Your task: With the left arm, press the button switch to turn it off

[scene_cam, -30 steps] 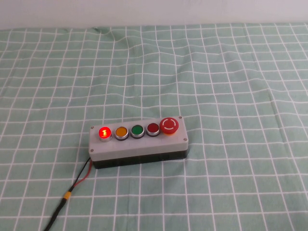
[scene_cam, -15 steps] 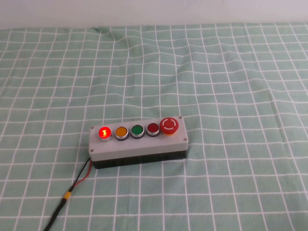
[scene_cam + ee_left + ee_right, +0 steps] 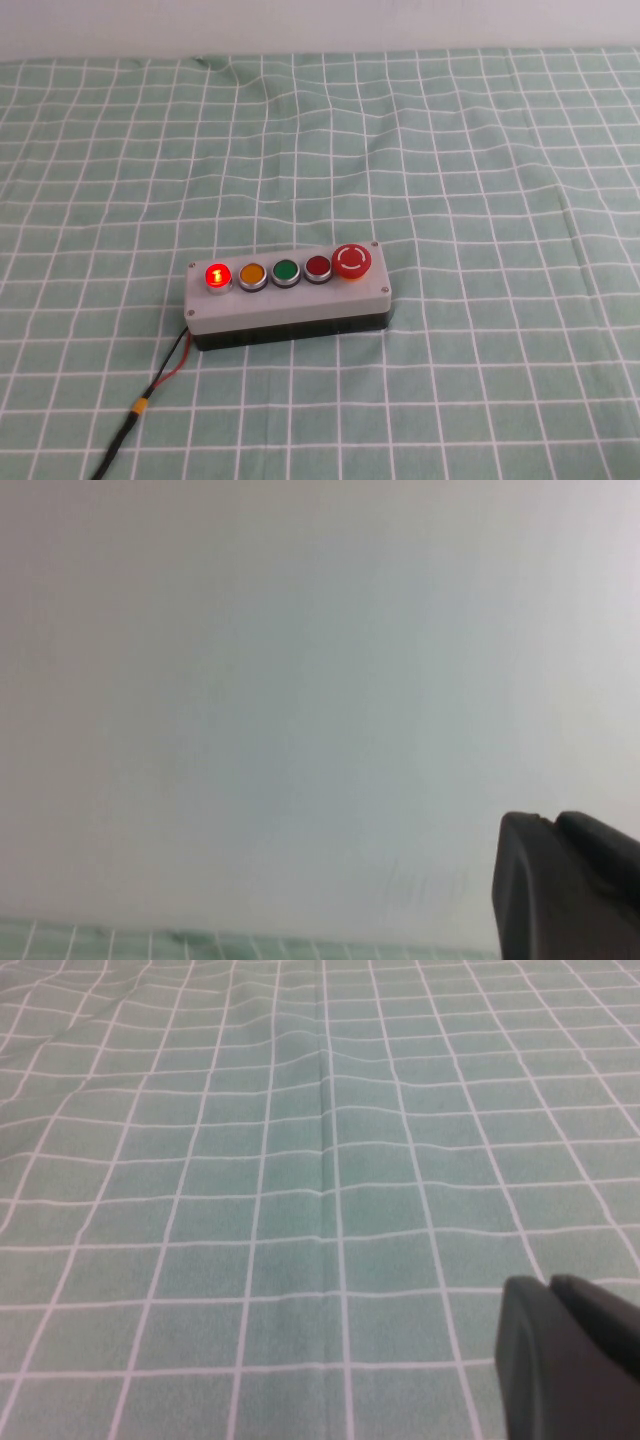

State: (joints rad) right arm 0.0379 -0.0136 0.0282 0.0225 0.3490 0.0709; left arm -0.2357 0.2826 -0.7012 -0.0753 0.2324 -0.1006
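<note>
The button switch (image 3: pixel 215 275) glows bright red with a "1"-like mark at the left end of the grey five-button box (image 3: pixel 290 303), which lies on the green checked cloth near the front middle. Neither arm shows in the high view. My left gripper (image 3: pixel 550 821) shows only in the left wrist view as dark fingertips pressed together, facing a blank pale wall with a strip of cloth below. My right gripper (image 3: pixel 548 1283) shows in the right wrist view, fingertips together, empty, above bare cloth. The box shows in neither wrist view.
Along the box stand an amber button (image 3: pixel 251 274), a green button (image 3: pixel 285 271), a darker red button (image 3: pixel 318 266) and a big red mushroom button (image 3: pixel 352 261). A thin red-black wire (image 3: pixel 165 375) runs from the box's left end to the front edge.
</note>
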